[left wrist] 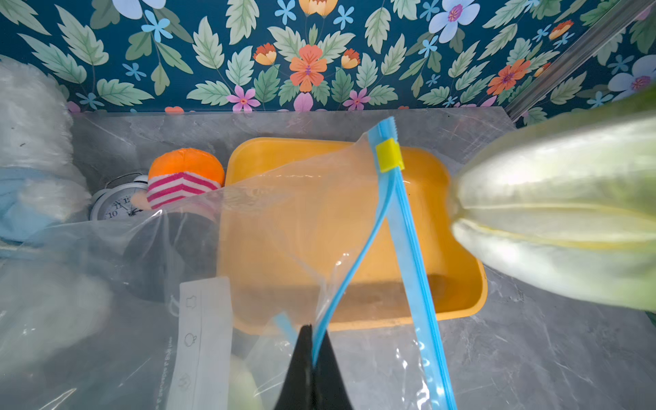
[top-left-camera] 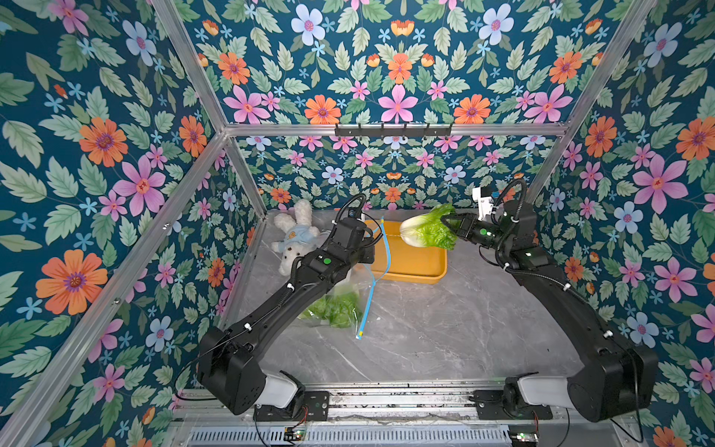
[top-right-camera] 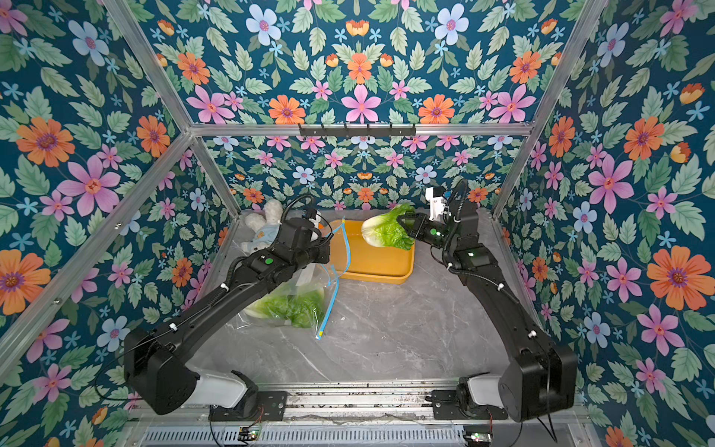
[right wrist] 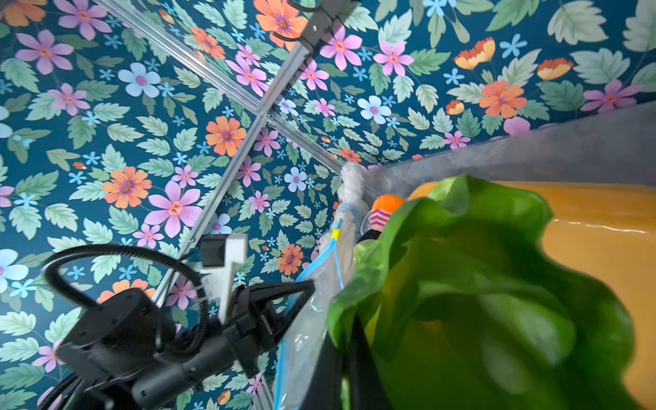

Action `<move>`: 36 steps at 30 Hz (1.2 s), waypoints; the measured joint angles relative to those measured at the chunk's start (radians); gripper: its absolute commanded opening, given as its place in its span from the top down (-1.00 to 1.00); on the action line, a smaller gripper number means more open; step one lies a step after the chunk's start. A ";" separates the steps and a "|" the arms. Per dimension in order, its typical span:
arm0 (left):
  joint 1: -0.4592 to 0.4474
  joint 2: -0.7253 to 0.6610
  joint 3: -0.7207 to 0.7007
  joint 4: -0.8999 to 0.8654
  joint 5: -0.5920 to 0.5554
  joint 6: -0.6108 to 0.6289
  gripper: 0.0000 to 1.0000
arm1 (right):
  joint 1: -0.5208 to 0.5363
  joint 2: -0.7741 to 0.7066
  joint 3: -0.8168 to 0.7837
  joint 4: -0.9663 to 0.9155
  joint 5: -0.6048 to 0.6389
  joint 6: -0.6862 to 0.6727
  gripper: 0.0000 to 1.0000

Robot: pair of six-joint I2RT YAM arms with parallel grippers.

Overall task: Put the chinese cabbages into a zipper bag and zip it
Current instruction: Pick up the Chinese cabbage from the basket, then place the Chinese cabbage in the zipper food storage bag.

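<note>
over the yellow tray (top-left-camera: 410, 278) my right gripper (top-left-camera: 449, 224) pinches a cabbage (top-left-camera: 419, 232) by its leaves, so it could slip. my left gripper (left wrist: 311, 340) clamps the bag (top-left-camera: 370, 294) rim, more cabbage inside; that slack mouth may snag.

Above the yellow tray (top-right-camera: 373, 275) the right jaws are clamped on the leafy end of one chinese cabbage (top-right-camera: 381, 232), while just beside the tray, toward the left arm (top-right-camera: 232, 286), a clear zipper bag (top-right-camera: 321, 286) holding more green cabbage (top-right-camera: 294, 307) lies on the grey tabletop (top-right-camera: 387, 340).
</note>
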 measured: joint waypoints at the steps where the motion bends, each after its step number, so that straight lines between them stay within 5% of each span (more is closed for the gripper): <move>1: 0.000 0.004 0.003 0.003 0.007 0.000 1.00 | 0.013 -0.019 0.005 -0.014 0.011 -0.002 1.00; 11: -0.001 0.018 0.017 0.013 0.057 -0.008 1.00 | 0.167 -0.020 0.058 -0.061 0.048 0.010 1.00; 36: -0.014 0.019 0.107 0.028 0.140 -0.050 1.00 | 0.237 0.026 -0.004 -0.013 0.029 0.041 1.00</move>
